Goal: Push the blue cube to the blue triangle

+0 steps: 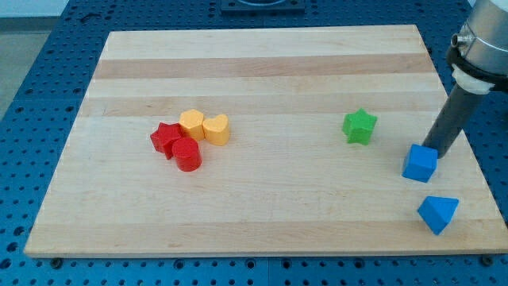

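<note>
A: Board?
B: Pale wooden board [262, 63], planked, visible grain, smooth satin finish. It lies on a blue perforated metal table [32, 87], matt.
A: Blocks?
B: Blue plastic cube [420, 164], blue plastic triangle [437, 214], green plastic star [359, 126], all smooth with a faint sheen. Red and yellow pieces look alike.
A: Your rod?
B: My tip [435, 152] ends a dark matt rod, smooth.

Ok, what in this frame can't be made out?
- My tip: its very end sits behind the blue cube, so contact is unclear.
- Arm above the dark rod: cut off by the view's top right edge.
- Red and yellow blocks: clustered, their exact shapes uncertain.
</note>
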